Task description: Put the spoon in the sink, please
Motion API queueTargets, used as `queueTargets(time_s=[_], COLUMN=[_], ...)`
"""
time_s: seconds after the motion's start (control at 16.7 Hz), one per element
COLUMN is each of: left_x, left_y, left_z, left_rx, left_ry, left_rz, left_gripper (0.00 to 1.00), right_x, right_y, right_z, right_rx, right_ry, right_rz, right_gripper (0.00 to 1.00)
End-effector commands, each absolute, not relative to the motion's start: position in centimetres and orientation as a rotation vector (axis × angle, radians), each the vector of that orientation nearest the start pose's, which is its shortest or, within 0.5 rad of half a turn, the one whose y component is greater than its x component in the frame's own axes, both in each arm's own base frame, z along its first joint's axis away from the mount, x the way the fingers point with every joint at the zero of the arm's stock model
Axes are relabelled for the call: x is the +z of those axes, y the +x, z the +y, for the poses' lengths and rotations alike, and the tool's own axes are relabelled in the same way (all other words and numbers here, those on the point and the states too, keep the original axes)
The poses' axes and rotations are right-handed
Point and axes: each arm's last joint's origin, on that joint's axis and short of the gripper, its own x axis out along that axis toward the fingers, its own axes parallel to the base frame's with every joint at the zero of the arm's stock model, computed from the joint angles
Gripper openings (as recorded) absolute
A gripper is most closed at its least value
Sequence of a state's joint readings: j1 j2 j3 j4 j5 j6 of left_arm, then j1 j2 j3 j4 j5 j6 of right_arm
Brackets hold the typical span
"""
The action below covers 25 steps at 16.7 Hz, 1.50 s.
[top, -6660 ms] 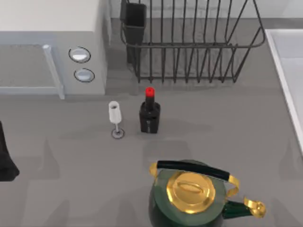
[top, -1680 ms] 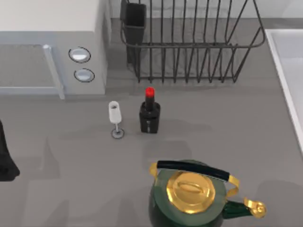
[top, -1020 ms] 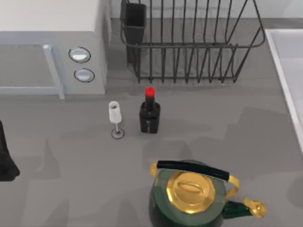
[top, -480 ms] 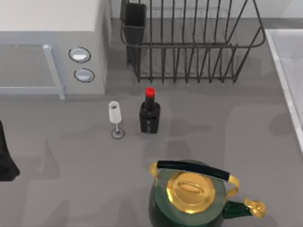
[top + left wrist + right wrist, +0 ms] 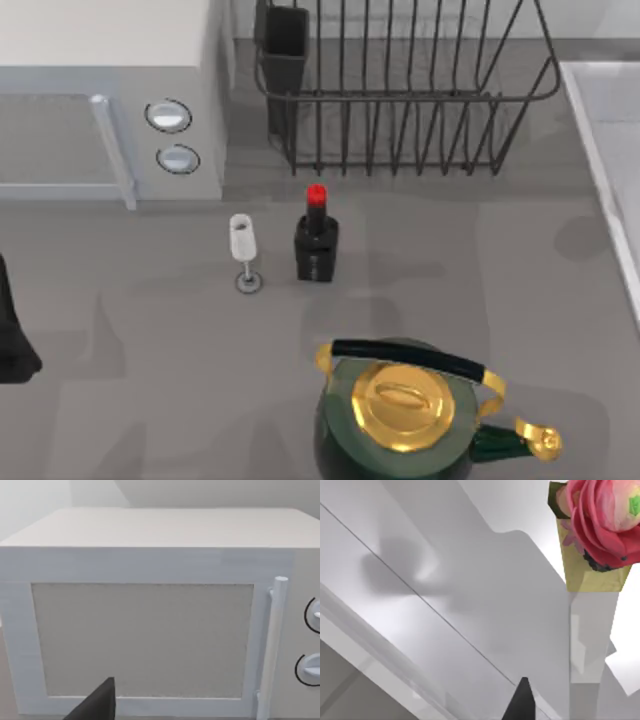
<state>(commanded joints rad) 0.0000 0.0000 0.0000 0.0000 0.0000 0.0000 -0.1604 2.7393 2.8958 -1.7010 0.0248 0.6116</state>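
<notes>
Right claw (image 5: 520, 700) shows as a dark tip in the right wrist view, hanging over the pale planes of the sink (image 5: 420, 560). Whether it is wide, narrow or holding anything I cannot tell. Beyond it in that view a pink flower (image 5: 602, 517) sits in a yellow pot on a white stand. From above, the sink lies at the right edge of the surface (image 5: 150, 330), its raised light rim running down that side, with a soft round shadow on the grey just beside the rim. Left claw (image 5: 95, 707) is parked at the left edge of the surface, facing the door of the microwave (image 5: 145, 640), which stands at the back left with its two round knobs toward the middle. How this claw stands I cannot tell either. A black wire rack (image 5: 400, 100) stands at the back, between the microwave and the sink, with a dark cup hung at its left end. In front of the rack a dark bottle (image 5: 316, 245) with a red cap stands upright, with a small glass (image 5: 243, 250) just beside it on the left, also upright, the two apart. Near the front edge sits a green kettle (image 5: 400, 420) with a gold lid, a black handle across the top and its spout pointing right, toward the sink's side yet well apart from the rim.
</notes>
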Motion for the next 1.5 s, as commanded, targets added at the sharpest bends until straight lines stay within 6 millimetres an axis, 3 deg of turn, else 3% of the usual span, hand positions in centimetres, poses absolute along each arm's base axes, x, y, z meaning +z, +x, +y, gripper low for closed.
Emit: queueTargets(time_s=[0.48, 0.84, 1.26, 1.5], left_x=[16.0, 16.0, 16.0, 16.0], left_y=[10.6, 10.6, 10.6, 10.6], left_z=[-0.1, -0.1, -0.1, -0.1], left_rx=[0.000, 0.000, 0.000, 0.000], left_ry=[0.000, 0.000, 0.000, 0.000], left_rz=[0.000, 0.000, 0.000, 0.000], left_gripper=[1.00, 1.00, 1.00, 1.00], right_x=[20.0, 16.4, 15.9, 15.9], right_y=[50.1, 50.1, 50.1, 50.1], right_z=[-7.7, -7.3, -7.3, -7.3], right_rx=[-0.597, -0.600, -0.597, -0.597], right_ry=[0.591, 0.582, 0.583, 0.583], right_rz=[1.437, 1.474, 1.462, 1.462], right_gripper=[0.00, 0.00, 0.00, 0.30])
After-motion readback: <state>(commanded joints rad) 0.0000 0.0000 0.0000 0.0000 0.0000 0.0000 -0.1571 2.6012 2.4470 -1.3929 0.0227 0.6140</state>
